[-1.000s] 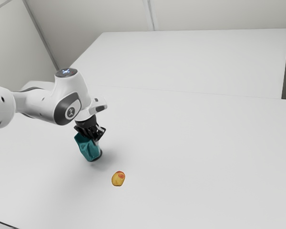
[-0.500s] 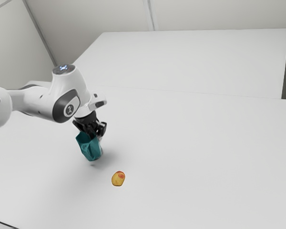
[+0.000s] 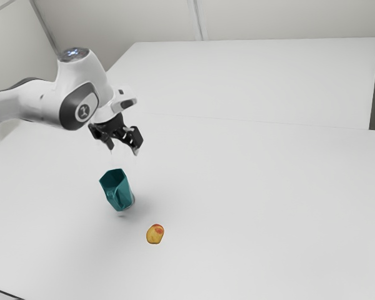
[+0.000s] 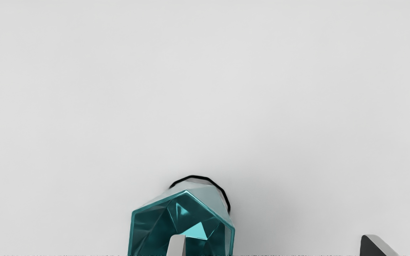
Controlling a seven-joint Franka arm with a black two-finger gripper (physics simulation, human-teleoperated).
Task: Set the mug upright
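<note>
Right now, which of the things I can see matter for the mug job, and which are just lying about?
Part of the job:
- teal mug
- gripper, open above the mug

Just lying about:
- small yellow-orange lump on the table

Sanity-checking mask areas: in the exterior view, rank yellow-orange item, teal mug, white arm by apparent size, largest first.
1. White arm, by far
2. Teal mug
3. Yellow-orange item, clearly smaller than the mug
</note>
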